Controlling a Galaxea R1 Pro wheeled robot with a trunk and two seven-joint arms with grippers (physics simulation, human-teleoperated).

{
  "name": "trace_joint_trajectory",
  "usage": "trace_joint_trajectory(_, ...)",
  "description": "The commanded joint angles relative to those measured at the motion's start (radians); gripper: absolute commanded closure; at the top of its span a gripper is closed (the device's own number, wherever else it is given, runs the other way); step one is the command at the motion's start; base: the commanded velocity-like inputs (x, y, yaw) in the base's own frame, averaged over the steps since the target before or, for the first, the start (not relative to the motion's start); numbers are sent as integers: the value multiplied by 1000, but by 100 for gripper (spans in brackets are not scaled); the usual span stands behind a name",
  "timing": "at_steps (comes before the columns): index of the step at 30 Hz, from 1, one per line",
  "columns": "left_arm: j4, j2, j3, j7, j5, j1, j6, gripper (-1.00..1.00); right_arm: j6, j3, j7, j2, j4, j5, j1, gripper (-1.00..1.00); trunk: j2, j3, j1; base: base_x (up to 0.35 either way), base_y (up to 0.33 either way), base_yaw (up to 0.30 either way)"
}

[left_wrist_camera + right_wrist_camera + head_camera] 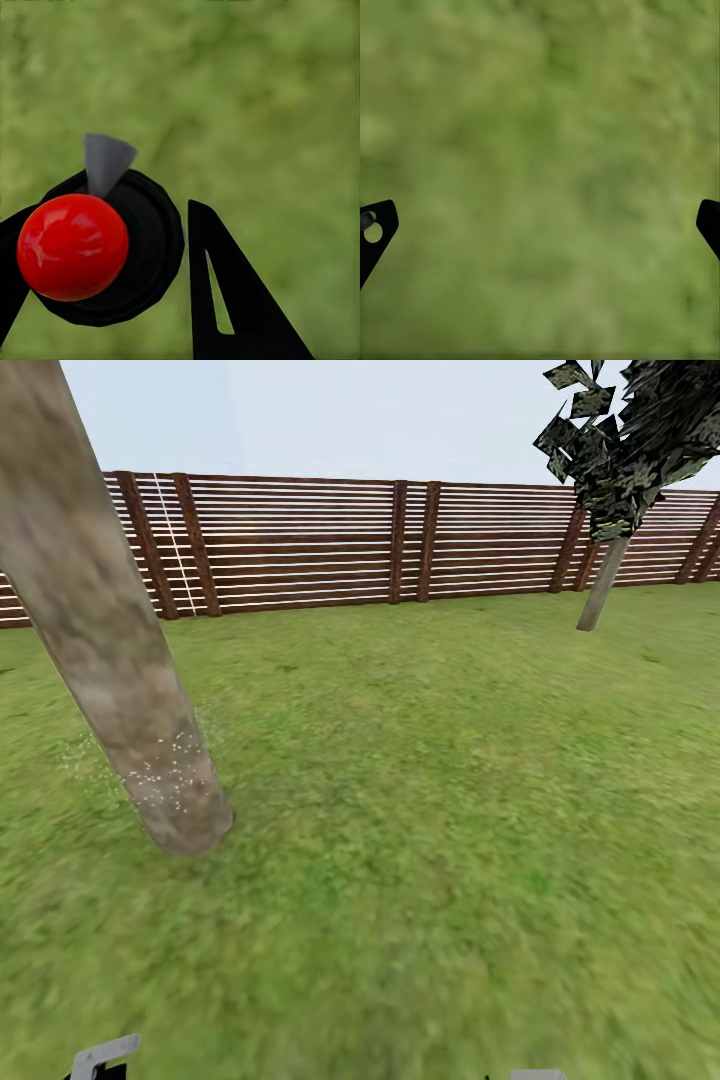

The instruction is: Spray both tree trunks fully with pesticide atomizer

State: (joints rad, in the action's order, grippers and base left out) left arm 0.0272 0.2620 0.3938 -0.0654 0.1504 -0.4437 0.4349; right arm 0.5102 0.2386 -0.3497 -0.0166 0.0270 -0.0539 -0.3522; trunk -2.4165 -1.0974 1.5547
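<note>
Between the left gripper (101, 289) jaws sits the pesticide atomizer (101, 244), clamped; rigid, glossy red cap probably slippery, so hold the black body; right gripper (540, 229) jaws apart, above grass.

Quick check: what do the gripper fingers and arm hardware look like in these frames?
The left gripper has flat black fingers, wedge-shaped, tapering to a point, with a narrow slot cut through. The right gripper shows black rounded fingertips, one with a round hole. In the head view, pale grey bracket-like parts sit at the bottom edge. No cables or markings visible.
</note>
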Motion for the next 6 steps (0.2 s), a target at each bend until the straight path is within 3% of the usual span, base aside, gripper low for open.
trace_joint_trajectory(1, 2, 0, 4, -7, 11, -1, 5, 100, 2, 8, -5, 0, -1, -6, -1, -100, 0, -1, 0, 0, 0, 0)
trace_joint_trajectory(6, 2, 1, 4, -7, 11, -1, 4, 100, 2, 8, -5, 3, -1, -6, -1, -100, 0, -1, 0, 0, 0, 0)
